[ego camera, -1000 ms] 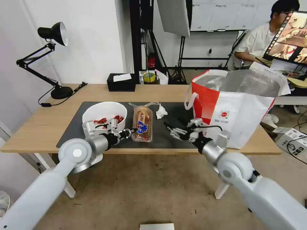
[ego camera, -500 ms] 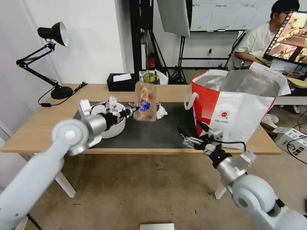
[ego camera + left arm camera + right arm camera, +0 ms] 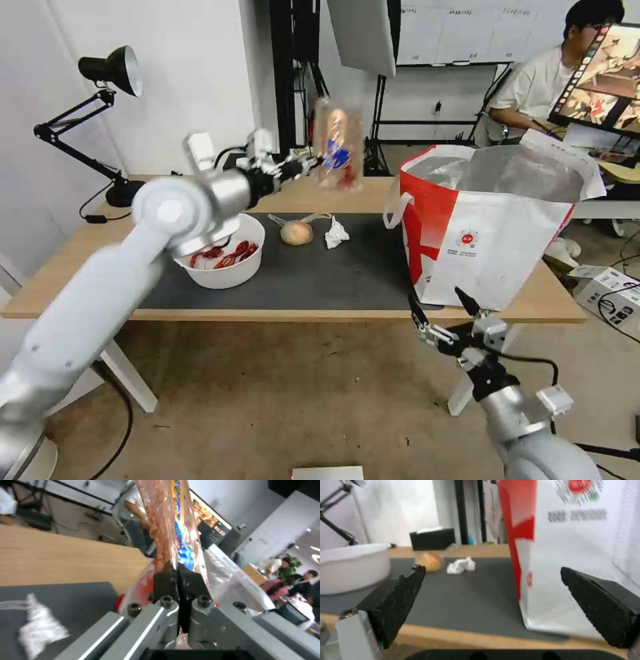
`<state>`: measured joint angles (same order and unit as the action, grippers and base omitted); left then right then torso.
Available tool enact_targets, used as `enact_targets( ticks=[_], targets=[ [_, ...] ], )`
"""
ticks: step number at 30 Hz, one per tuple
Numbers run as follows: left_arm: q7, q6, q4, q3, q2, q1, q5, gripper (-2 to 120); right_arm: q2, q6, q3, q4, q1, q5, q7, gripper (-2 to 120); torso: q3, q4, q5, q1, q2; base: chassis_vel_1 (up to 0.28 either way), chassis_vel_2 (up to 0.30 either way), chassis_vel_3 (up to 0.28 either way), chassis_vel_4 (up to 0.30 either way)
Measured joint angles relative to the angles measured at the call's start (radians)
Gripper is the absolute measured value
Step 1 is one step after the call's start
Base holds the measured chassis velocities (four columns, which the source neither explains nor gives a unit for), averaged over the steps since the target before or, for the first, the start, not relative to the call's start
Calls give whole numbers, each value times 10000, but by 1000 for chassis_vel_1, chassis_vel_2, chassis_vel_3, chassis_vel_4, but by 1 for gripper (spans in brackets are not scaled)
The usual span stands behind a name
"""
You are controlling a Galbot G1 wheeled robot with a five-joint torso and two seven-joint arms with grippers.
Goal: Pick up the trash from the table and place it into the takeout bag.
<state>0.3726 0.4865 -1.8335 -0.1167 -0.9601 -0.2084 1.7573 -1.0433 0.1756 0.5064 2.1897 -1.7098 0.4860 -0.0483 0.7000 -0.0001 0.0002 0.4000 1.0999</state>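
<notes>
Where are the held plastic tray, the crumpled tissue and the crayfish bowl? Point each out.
clear plastic tray (image 3: 338,148), head view, middle of its clear body.
crumpled white tissue (image 3: 336,233), head view, its centre.
white bowl of crayfish shells (image 3: 230,273), head view, front outer wall.

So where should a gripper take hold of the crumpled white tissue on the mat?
Judging by its pose, from straight above: the crumpled white tissue lies low on the dark mat, clear of the bagged tan ball, so pinching its raised middle folds looks best.
</notes>
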Motion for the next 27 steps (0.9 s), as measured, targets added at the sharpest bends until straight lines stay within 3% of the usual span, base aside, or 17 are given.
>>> enact_targets(
  ticks=[5, 6, 12, 17, 20, 27],
  targets=[
    [92, -208, 1012, -1055, -1152, 1078, -59, 0, -464, 126, -101, -251, -254, -289, 32, 100, 1, 2, -1, 0, 0, 0, 0, 0, 0],
    [92, -208, 1012, -1055, -1152, 1078, -59, 0, -464, 126, -101, -251, -254, -289, 32, 100, 1, 2, -1, 0, 0, 0, 0, 0, 0],
    [312, -523, 2583, -1779, -2887, 2348, -416, 0, -730, 172, -105, -246, -503, -443, 162, 100, 1, 1, 1, 0, 0, 0, 0, 0, 0],
    [486, -882, 3362, -2175, -3769, 2779, -783, 0, -868, 245, -116, -282, -611, -547, 206, 100, 1, -1, 1, 0, 0, 0, 0, 0, 0],
    [598, -1331, 4217, -2701, -4595, 3054, -1635, 0, -969, 278, -217, -300, -663, -666, 228, 100, 1, -1, 0, 1, 1, 0, 0, 0, 0],
    [344, -1638, 4868, -3848, -5156, 3124, -3653, 0, -1024, 304, -455, -302, -746, -894, 247, 100, 1, 0, 0, 1, 0, 0, 0, 0, 0]
  ],
)
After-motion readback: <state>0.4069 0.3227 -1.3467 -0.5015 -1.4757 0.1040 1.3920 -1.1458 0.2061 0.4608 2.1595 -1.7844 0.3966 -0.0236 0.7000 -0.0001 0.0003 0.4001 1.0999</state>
